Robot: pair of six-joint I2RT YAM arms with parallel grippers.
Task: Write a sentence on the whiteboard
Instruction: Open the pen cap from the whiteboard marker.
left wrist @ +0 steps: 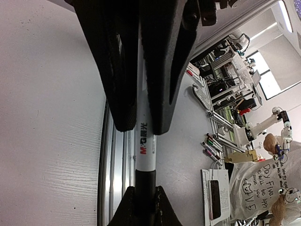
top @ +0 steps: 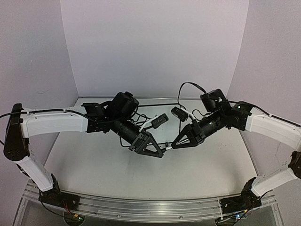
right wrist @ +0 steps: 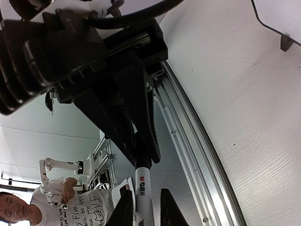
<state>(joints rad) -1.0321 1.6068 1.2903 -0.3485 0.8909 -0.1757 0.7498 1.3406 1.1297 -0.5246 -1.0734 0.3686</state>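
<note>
A marker (top: 168,144) with a white barrel (left wrist: 146,150) and a black cap (left wrist: 145,186) hangs in mid-air between the two grippers. My left gripper (top: 160,152) is shut on the black cap, as the left wrist view (left wrist: 142,126) shows. My right gripper (top: 175,144) is shut on the white barrel, as the right wrist view (right wrist: 142,157) shows. The cap sits against the barrel. A corner of the whiteboard (right wrist: 280,14) with one black foot shows at the top right of the right wrist view. Its visible part is blank; no sentence is in view.
The white table (top: 94,165) has an aluminium rail (top: 141,207) along its near edge. White backdrop walls (top: 155,42) close the back and sides. Cables loop above the right wrist. Beyond the rail are a desk with pens (left wrist: 211,146) and a person (right wrist: 28,207).
</note>
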